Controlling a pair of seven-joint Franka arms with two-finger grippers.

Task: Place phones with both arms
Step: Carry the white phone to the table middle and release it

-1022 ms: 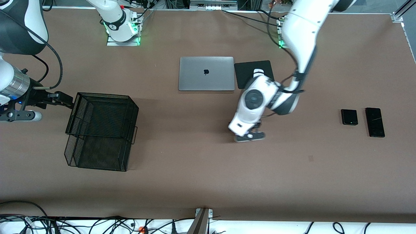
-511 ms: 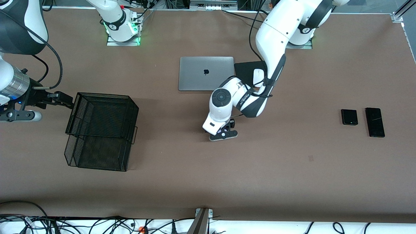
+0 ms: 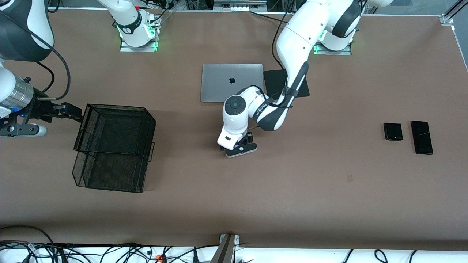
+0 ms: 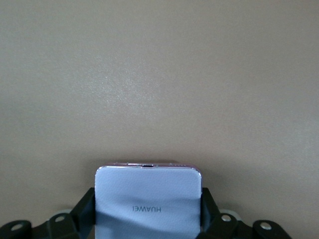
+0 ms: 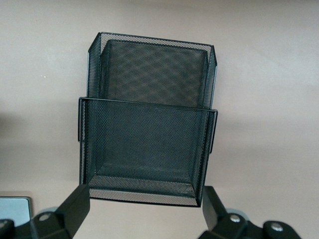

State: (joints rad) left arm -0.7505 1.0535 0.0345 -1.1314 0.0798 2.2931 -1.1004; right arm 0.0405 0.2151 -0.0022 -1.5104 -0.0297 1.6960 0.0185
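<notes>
My left gripper (image 3: pixel 239 147) is shut on the small white/lilac phone (image 3: pixel 242 150), holding it by its two side edges over bare tabletop at mid-table. In the left wrist view the phone (image 4: pixel 148 196) sits squarely between the black fingers (image 4: pixel 83 211). A small squarish black phone (image 3: pixel 393 131) and a longer black slab phone (image 3: pixel 421 137) lie side by side toward the left arm's end of the table. My right gripper (image 3: pixel 69 110) waits open beside the black mesh basket (image 3: pixel 117 107). The right wrist view has the basket (image 5: pixel 147 107) ahead of the right gripper (image 5: pixel 144 211), with nothing between its fingers.
A closed grey laptop (image 3: pixel 231 82) and a black mouse pad (image 3: pixel 274 82) lie near the arm bases; the left arm crosses over the pad. Cables run along the table edge nearest the front camera.
The left arm has carried the white/lilac phone across the table toward the right arm's end, closer to the basket. The right arm has not moved.
</notes>
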